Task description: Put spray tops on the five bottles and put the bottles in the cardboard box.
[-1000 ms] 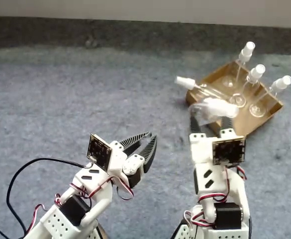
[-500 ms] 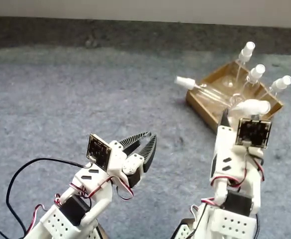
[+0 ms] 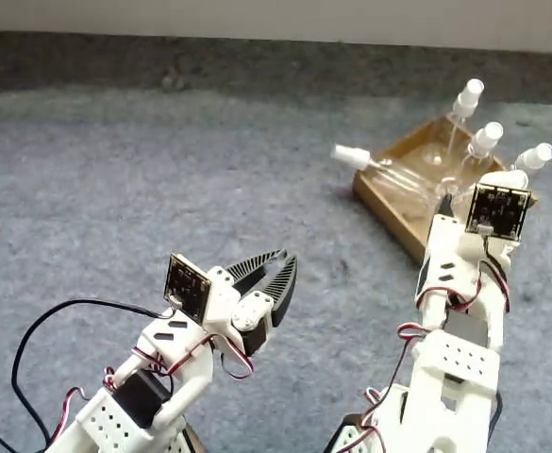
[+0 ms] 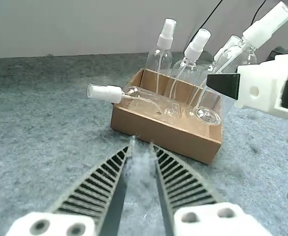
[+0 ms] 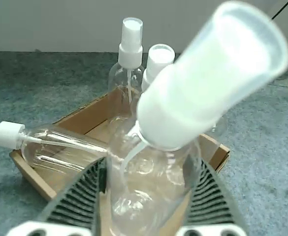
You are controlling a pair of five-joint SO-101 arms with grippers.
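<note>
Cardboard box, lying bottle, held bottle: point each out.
Cardboard box (image 4: 163, 137): left wrist view, front wall.
Lying bottle (image 4: 146, 101): left wrist view, clear body.
Held bottle (image 5: 198, 108): right wrist view, white spray top.

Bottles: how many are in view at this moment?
5. Three upright bottles stand in the cardboard box, a lying bottle rests across its rim, and the right gripper holds the fifth bottle above the box. None seems hidden.

Both arms are white plastic with black servos. The left arm (image 3: 167, 340), lower left in the high view, has perforated plates, red-and-white wires, a looping black cable (image 3: 87, 302) and black ribbed fingers (image 3: 280, 283). The right arm (image 3: 455, 260), lower right, bears a square black board (image 3: 497, 209).
</note>
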